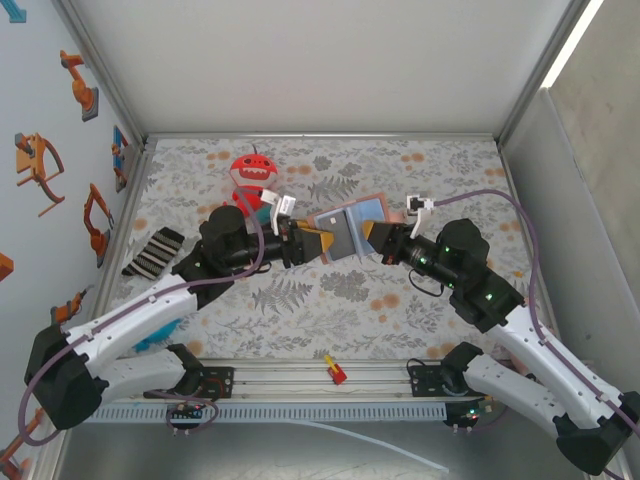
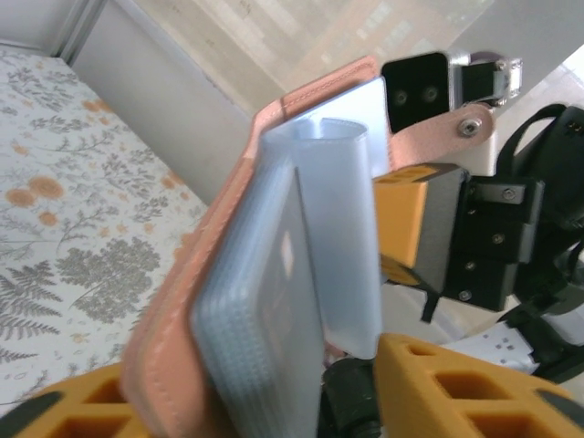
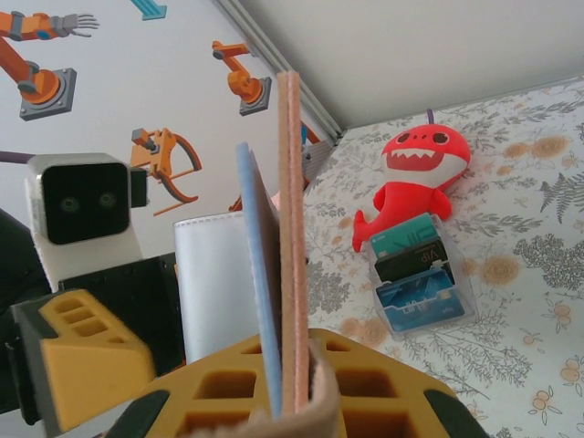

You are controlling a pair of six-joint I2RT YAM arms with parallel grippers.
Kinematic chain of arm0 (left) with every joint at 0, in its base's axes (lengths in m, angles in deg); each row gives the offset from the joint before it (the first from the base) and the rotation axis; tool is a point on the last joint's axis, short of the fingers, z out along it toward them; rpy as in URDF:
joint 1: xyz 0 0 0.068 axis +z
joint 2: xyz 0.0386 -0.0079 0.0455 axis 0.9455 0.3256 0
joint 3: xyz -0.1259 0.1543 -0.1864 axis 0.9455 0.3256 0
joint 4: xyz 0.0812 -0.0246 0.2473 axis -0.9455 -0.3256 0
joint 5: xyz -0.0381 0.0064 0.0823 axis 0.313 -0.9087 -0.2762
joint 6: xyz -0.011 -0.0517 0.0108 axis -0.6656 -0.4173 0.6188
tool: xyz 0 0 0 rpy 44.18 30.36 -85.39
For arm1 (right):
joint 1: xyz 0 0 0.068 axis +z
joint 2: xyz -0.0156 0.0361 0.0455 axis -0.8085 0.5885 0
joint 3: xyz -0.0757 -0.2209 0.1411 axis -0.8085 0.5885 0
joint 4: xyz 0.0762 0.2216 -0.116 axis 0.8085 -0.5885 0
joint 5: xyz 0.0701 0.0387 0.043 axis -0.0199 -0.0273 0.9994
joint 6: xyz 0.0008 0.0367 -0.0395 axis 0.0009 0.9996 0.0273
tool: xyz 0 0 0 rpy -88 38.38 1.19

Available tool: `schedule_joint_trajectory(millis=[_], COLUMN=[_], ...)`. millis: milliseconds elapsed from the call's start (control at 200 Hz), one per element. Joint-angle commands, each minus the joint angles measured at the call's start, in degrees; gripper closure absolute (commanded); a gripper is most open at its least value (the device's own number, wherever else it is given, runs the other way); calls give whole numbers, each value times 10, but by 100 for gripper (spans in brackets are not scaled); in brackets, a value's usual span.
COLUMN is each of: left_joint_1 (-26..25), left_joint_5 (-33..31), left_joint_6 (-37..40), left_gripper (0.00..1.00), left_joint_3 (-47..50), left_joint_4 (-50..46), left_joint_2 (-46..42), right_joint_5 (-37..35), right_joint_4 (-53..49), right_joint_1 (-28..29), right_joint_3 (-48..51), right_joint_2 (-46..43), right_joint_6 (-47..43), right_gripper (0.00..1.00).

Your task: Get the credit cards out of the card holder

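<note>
Floral table (image 1: 330, 312) — plush (image 1: 252, 172), striped sock (image 1: 152, 252).

The table was covered by a grey cloth (image 1: 430, 175) printed with ferns and orange flowers. The pale left wall (image 1: 40, 100) carried orange robot-arm decals (image 1: 80, 85). The rear panel (image 1: 330, 60) was plain white and framed by aluminium posts (image 1: 105, 70). A bright light strip (image 1: 578, 40) ran above the grey right wall (image 1: 590, 150).
</note>
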Motion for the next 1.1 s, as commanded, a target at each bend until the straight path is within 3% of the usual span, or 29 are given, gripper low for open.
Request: schedule_joint_trajectory(millis=[0, 165, 250, 265, 305, 481, 606, 786, 866, 992, 1097], left_joint_1=[-4, -4, -3, -3, -3, -3, -3, -6, -14, -29, -30], left_joint_5=[-12, -38, -69, -75, -93, -167, -185, -160, -154, -143, -122], left_joint_6=[13, 22, 42, 46, 56, 94, 99, 59, 43, 29, 14], left_gripper=[63, 88, 100, 100, 100, 100, 100, 100, 100, 100, 100], left_joint_3=[-21, -24, -32, -34, -39, -87, -119, -115, -110, -103, -84], left_joint_4=[-7, -30, -81, -93, -122, -281, -355, -369, -370, -357, -317], left_joint_2=[5, -4, -22, -26, -35, -58, -48, 4, 38, 80, 95], right_joint_5=[10, 2, -18, -23, -40, -119, -164, -175, -161, -138, -145], right_joint_4=[37, 21, -3, -14, -34, -132, -195, -258, -275, -270, -259], right_joint_1=[0, 0, 0, 0, 0, 0, 0, 0, 1, 25, 62], right_joint_3=[-13, -12, -15, -16, -21, -37, -49, -68, -75, -77, -77], right_joint_2=[-5, -11, -23, -27, -35, -83, -105, -85, -53, 10, 57], right_joint_6=[10, 2, -15, -18, -29, -64, -72, -69, -66, -65, -65], right_gripper=[100, 100, 77, 69, 60, 49, 47, 49, 53, 68, 70])
